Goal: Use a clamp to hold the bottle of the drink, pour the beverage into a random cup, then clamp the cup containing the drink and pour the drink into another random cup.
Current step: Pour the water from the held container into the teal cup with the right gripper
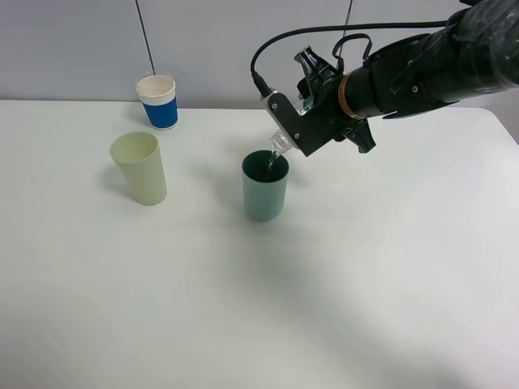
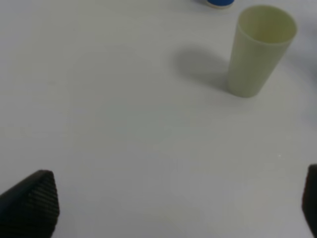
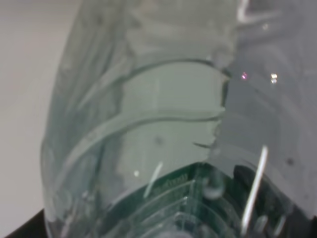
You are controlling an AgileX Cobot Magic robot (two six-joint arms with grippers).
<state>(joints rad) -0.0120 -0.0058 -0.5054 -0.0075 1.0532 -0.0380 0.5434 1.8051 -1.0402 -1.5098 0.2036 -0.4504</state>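
My right gripper (image 1: 302,121) is shut on a clear plastic bottle (image 1: 280,143) and holds it tilted, neck down, over the teal cup (image 1: 265,185) in the middle of the table. A thin stream of clear drink runs from the neck into that cup. The bottle (image 3: 148,129) fills the right wrist view, with the teal cup's rim seen through it. A pale green cup (image 1: 140,168) stands upright to the left and shows in the left wrist view (image 2: 260,49). My left gripper (image 2: 178,203) is open and empty above bare table, out of the exterior high view.
A white and blue paper cup (image 1: 158,100) stands at the back left, behind the pale green cup. The white table (image 1: 259,308) ends at its back edge just behind it. A cable loops above my right arm.
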